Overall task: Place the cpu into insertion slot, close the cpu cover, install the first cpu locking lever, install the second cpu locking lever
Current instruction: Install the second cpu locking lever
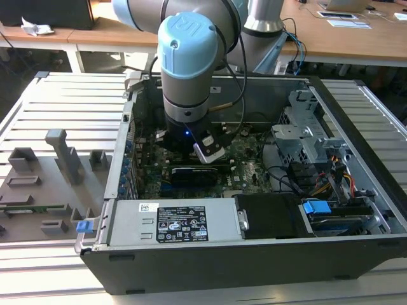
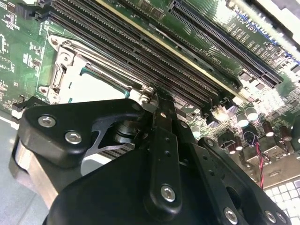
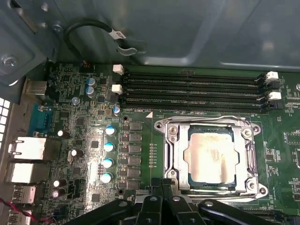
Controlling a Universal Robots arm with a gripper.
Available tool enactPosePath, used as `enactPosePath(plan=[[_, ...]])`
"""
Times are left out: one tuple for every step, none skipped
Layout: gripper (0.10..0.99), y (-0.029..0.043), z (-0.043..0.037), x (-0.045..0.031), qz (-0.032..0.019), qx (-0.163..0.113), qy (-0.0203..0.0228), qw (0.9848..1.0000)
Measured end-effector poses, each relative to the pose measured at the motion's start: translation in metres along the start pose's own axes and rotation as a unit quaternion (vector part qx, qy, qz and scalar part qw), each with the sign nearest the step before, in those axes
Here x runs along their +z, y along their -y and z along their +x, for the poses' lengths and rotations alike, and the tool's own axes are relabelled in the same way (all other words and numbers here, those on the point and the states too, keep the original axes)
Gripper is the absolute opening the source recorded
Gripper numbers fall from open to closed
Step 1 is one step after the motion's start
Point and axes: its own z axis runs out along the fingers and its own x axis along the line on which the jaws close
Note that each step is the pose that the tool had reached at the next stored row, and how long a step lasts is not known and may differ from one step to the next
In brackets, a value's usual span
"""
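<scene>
Under square silver cpu cover [image 3: 211, 157], smudged cpu [image 3: 211, 158].

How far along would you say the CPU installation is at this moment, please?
In the first wrist view the cpu sits in the insertion slot with the cpu cover down around it. The gripper hangs at the socket's edge. I cannot tell whether either locking lever is latched.

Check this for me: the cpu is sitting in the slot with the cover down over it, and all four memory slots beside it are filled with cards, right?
Not quite. In the first wrist view the memory slots are empty. The rest holds: the cpu sits in the slot with the cover down over it.
</scene>
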Motion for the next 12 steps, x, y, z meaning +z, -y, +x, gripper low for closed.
enactPosePath(plan=[[0.106, 0.0008, 0.0001, -0.0002, 0.0, 0.0, 0.0001, 1.0], [0.106, 0.0012, 0.0003, -0.0004, 0.0, 0.0, 0.0001, 1.0], [0.106, 0.0014, 0.0003, -0.0004, 0.0, 0.0, 0.0002, 1.0], [0.106, 0.0015, 0.0003, -0.0006, 0.0001, 0.0, 0.0002, 1.0], [0.106, 0.0014, 0.0003, -0.0012, 0.0001, 0.0, 0.0002, 1.0], [0.106, 0.0012, 0.0002, -0.0021, 0.0001, 0.0, 0.0003, 1.0], [0.106, 0.0001, 0.0001, -0.0062, 0.0001, 0.0, 0.0003, 1.0], [0.106, -0.0007, 0.0, -0.0095, 0.0001, 0.0, 0.0003, 1.0], [0.106, -0.0012, -0.0001, -0.0113, 0.0001, 0.0, 0.0003, 1.0], [0.106, -0.0026, -0.0005, -0.0146, 0.0001, 0.0, 0.0003, 1.0], [0.106, -0.0041, -0.0014, -0.0153, 0.0006, 0.0, 0.0004, 1.0], [0.106, -0.0059, -0.0027, -0.0153, 0.0016, 0.0, 0.0002, 1.0]])
